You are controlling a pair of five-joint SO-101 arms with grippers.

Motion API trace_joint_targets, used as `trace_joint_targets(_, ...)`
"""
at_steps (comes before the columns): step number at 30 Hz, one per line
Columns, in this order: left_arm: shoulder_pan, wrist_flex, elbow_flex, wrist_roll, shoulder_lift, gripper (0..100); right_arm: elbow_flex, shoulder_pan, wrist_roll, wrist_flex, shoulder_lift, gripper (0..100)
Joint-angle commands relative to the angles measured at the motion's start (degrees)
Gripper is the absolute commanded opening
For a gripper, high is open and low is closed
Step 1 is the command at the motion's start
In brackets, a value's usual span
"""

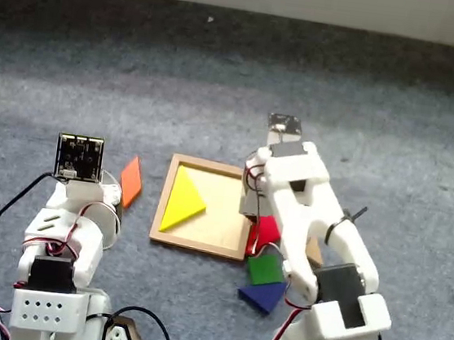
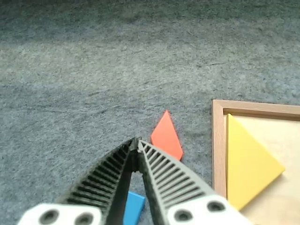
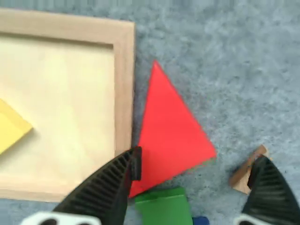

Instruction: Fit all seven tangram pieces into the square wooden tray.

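My right pincer [image 3: 197,164] is spread wide, straddling the red triangle [image 3: 171,131], which lies flat just outside the tray [image 3: 124,84] rim. One finger [image 3: 108,187] sits at its corner by the rim, possibly touching. Yellow triangle [image 3: 11,124] is in the tray. My left pincer [image 2: 137,143] is closed, tips well above the table near the orange parallelogram [image 2: 166,136].

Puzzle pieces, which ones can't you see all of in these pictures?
Red triangle: high view, the right arm covers part of it.
Blue piece: left wrist view, behind the left claw and cut off by the edge, shape unclear.
Green piece: right wrist view, cut off by the edge.
Brown piece: right wrist view, partly behind the right claw.
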Motion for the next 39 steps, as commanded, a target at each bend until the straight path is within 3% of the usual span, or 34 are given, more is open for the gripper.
trace_joint_targets(1, -0.6, 0.5, -0.5, -0.4, -0.8, 0, 0.2, -0.5, -1.0, -1.7, 0.9, 35.2)
trace_joint_targets(14, -0.6, 0.5, -0.5, -0.4, -0.8, 0, 0.7, 3.2, -1.0, -1.8, 1.5, 35.2)
trace_joint_targets(23, -0.6, 0.5, -0.5, -0.4, -0.8, 0, 2.9, 4.0, -1.0, -2.2, 1.5, 23.4)
trace_joint_targets(39, -0.6, 0.5, -0.5, -0.4, -0.8, 0, 2.5, 4.2, 2.3, 2.2, -6.9, 23.1)
